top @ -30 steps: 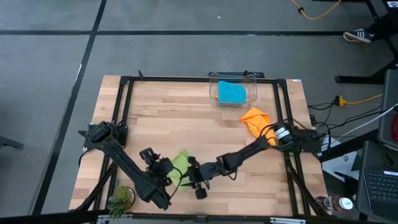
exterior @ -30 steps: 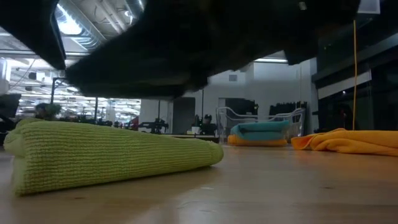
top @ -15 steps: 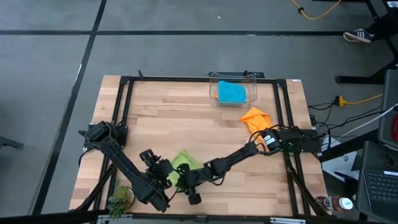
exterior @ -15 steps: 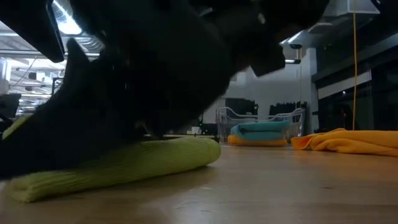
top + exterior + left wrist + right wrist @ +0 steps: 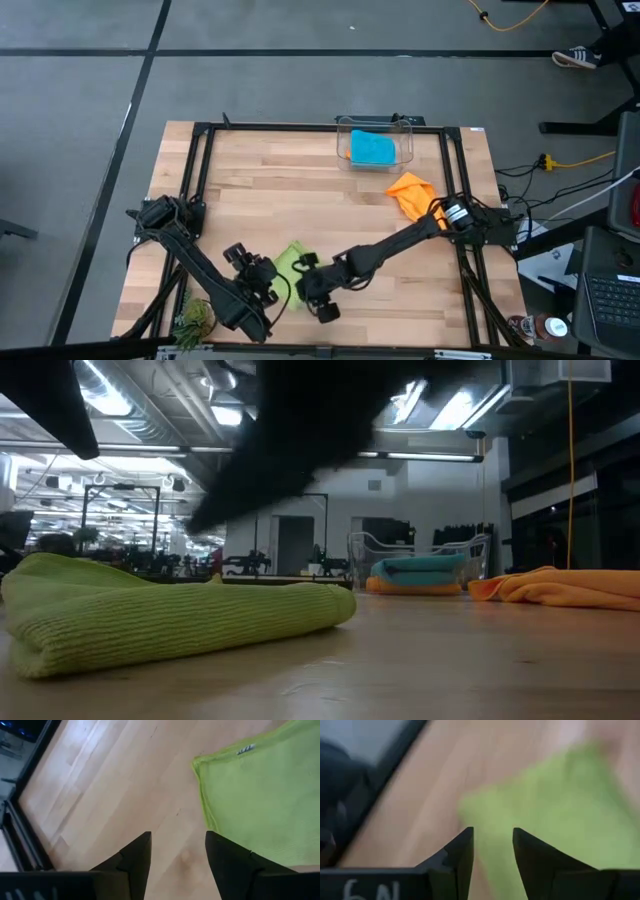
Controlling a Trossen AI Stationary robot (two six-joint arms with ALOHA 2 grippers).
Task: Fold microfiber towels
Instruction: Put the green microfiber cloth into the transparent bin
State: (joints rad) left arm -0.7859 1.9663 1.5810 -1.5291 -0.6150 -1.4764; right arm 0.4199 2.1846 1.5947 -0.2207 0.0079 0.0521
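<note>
Lime-green ribbed microfiber towel (image 5: 170, 622) lies folded over on the pale wooden surface (image 5: 300, 190) near its front edge, between the two arms, and it now sits free: half a second ago the right arm's dark bulk hid part of it in the low view, and now that bulk has shifted, leaving the roll of cloth in plain sight with its fold holding. From above, the right claw (image 5: 325, 305) has drawn back just off the towel's right side, while the left claw (image 5: 262, 285) hovers at the towel's left edge; both stand parted with nothing between the fingers, as each wrist view shows bare wood or green cloth through the gap. I read this as a folded towel with both claws clear of it, so the green towel is probably close to done, though the low angle hides whether its edges line up. Counting cloths in view: one lime-green towel at the front, one crumpled orange towel (image 5: 410, 190) lying loose towards the right rear of the surface, and one teal-blue towel (image 5: 372, 148) resting inside the clear plastic bin (image 5: 403, 127) at the back edge. Under the teal cloth, the low view shows an orange sliver that may be a second orange towel. That makes one bin, two arms, and three towels surely seen.
</note>
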